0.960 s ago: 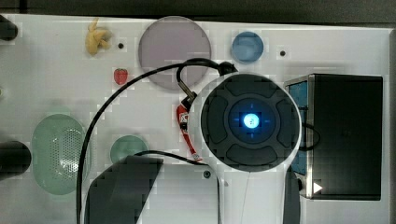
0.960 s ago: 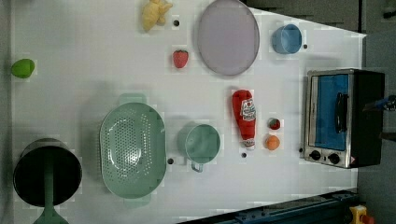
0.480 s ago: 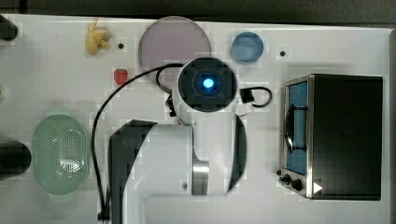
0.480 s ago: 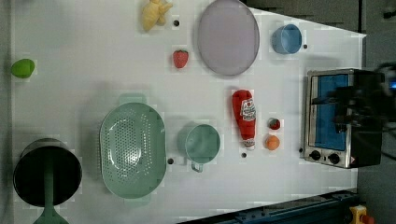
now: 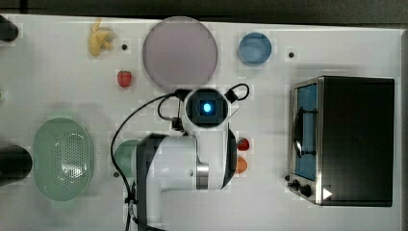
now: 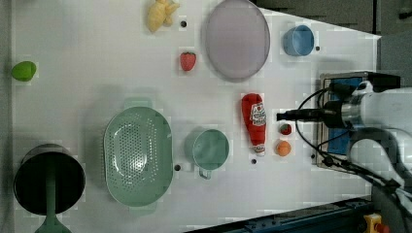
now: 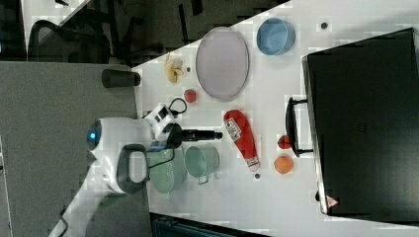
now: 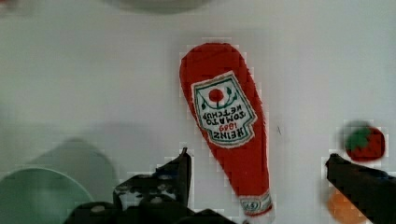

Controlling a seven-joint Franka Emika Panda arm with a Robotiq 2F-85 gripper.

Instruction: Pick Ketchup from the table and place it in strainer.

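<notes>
The step in hand is the descent onto the ketchup [image 8: 226,135]. To do it well, the claw [image 8: 257,177] should come straight down with one finger on each long side of the bottle and close across the fat red body near the label, not the thin neck by the white cap, which would probably let the bottle swing. The fingers should reach close to the tabletop [image 6: 87,58] before closing, keeping clear of the strawberry [image 8: 365,143] and the orange fruit [image 8: 343,207] just beside the cap end.

In the wrist view the claw stands wide open and empty, one finger [image 8: 180,170] off one flank of the bottle and the other beyond the opposite flank, over the fruits. The neck end lies between them, so the claw looks roughly centred, though its height above the bottle is hard to judge.

In the left view the ketchup lies flat, right of the green cup [image 6: 210,149] and just left of the two small fruits; the strainer [image 6: 138,154] sits well apart to the left view's left, empty.
</notes>
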